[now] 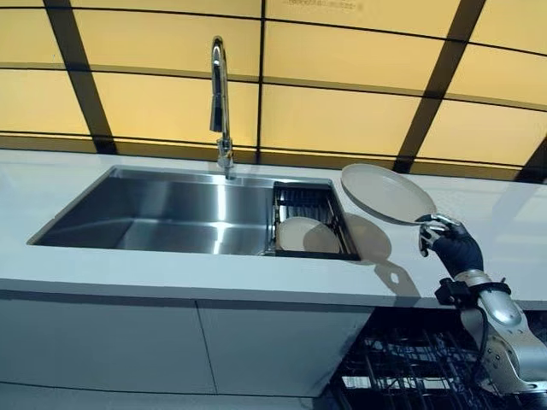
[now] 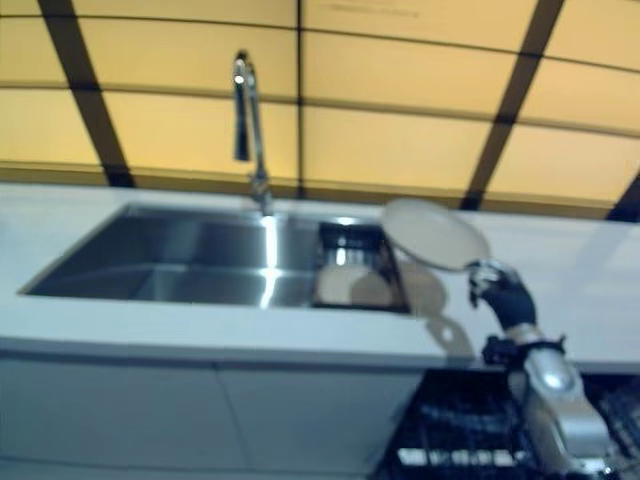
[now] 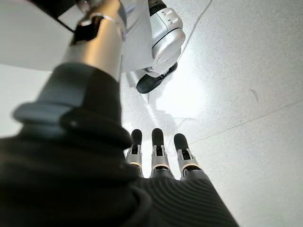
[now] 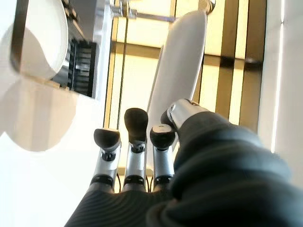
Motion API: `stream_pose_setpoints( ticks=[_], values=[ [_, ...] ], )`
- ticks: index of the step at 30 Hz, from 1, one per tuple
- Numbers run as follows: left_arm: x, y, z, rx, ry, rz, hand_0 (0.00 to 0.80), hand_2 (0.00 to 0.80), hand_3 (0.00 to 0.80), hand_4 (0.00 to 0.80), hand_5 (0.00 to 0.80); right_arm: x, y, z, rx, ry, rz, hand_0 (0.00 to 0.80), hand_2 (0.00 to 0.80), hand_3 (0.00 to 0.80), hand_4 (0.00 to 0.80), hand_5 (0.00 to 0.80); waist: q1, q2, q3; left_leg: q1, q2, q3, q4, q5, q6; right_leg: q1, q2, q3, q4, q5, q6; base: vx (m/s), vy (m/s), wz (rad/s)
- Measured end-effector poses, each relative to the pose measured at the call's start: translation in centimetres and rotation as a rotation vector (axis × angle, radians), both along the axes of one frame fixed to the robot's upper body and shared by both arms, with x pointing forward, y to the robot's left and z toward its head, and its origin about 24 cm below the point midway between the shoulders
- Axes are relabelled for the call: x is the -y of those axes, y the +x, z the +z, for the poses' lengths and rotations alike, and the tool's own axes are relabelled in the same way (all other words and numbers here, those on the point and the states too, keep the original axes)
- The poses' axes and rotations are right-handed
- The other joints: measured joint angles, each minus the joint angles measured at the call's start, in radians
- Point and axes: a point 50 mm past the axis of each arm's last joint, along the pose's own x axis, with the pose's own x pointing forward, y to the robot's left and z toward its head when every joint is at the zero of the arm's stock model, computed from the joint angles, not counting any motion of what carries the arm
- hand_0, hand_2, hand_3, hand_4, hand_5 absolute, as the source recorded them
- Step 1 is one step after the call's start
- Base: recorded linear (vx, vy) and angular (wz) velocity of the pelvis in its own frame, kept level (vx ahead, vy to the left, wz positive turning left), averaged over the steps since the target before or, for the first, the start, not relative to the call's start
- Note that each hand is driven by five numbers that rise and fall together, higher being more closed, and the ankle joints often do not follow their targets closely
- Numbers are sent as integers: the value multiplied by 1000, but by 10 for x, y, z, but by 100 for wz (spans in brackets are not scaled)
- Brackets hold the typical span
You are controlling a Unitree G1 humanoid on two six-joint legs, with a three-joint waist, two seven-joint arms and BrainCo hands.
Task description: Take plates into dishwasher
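While the right hand (image 1: 450,243) is pinching the plate (image 1: 386,193) rim | plate is tilting above counter (image 1: 171,278), face up-right | second plate (image 1: 308,236) partly hidden in sink rack (image 1: 309,205) | left hand (image 3: 161,156) is hanging, fingers straight

Held plate (image 1: 386,193): pale cream-grey, plain, no pattern. Second plate (image 1: 307,236) in the sink rack: same cream tone, slightly warmer in shadow.

Right hand (image 1: 451,243): dark ribbed cover, near black; fingers (image 4: 135,156) silver with dark tips. Left hand (image 3: 161,156): same silver and black, over a pale grey speckled floor (image 3: 246,71).

Sink (image 1: 162,213): brushed steel, bright streak down the middle. Faucet (image 1: 220,98): polished chrome. Drying rack (image 1: 303,205): black bars.

Countertop (image 1: 77,265): flat white. Cabinet fronts (image 1: 111,342): light grey. Wall panels (image 1: 333,60): amber-yellow, crossed by black strips in a grid. Dishwasher rack (image 1: 410,359): dark wire.
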Motion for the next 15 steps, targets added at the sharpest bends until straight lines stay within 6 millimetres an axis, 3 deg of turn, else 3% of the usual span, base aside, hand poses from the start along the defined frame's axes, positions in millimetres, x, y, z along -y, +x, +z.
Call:
stream_pose_setpoints(
  ticks=[6,9,15],
  values=[
    [-2,9,1,54,20,30,0,0,0,0,0,1,-11,-11,12,201,11,800,800,800,800,800,-31,-3,-20,2,-3,25,0,-1,1,-20,0,25,8,4,2,-43,7,-13],
    [-2,12,2,64,26,31,0,0,0,0,0,-8,-16,-23,18,388,38,800,800,800,800,800,-51,-3,-20,11,-4,41,0,-7,9,-23,-1,43,12,7,3,-37,6,-15],
    [-1,20,2,85,26,29,0,0,0,0,0,-8,-24,-35,12,580,49,800,800,800,800,800,-58,-2,-28,17,-6,68,0,-11,12,-41,-6,69,18,9,8,-25,-10,-14]
  ],
)
